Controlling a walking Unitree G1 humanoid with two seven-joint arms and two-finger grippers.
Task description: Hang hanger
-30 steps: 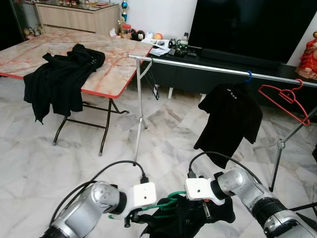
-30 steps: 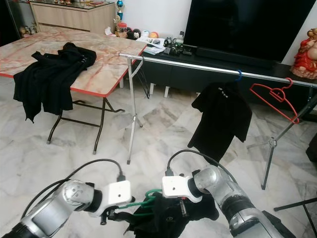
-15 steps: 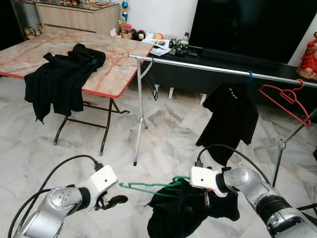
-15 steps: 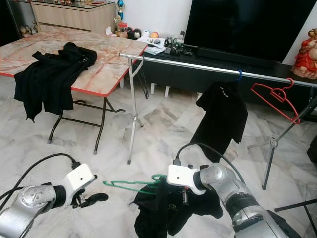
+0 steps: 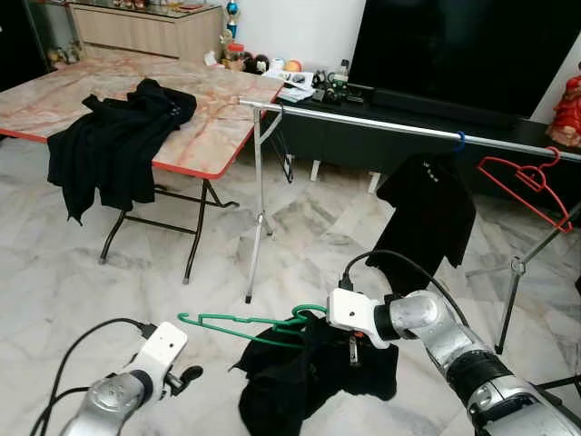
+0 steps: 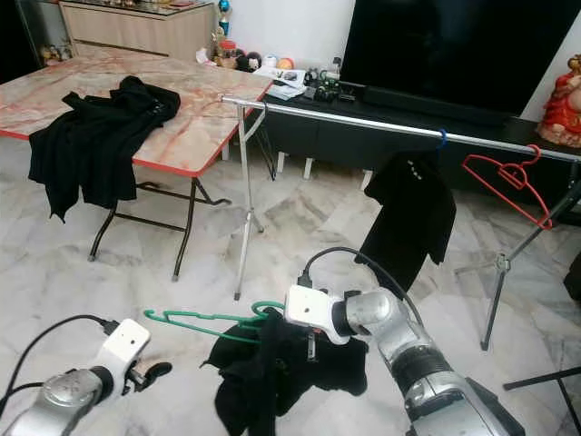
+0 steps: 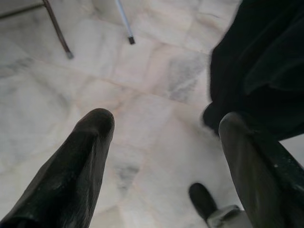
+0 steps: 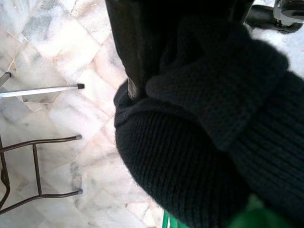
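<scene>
- Tabletop point(image 5: 204, 136) at far left carries a heap of black clothes point(image 5: 113, 136), well apart from the work.
- Left pincer point(image 5: 189, 375) has let go of the green hanger point(image 5: 238, 322) and dropped low, fingers spread and empty.
- Right pincer point(image 5: 352, 350) alone now carries the hanger, clamped on its black garment point(image 5: 304, 377), lifted slightly.
- Rail point(image 5: 363, 123) stands ahead, holding a black shirt point(image 5: 427, 218) and red hanger point(image 5: 526, 177); hanging remains undone.
</scene>
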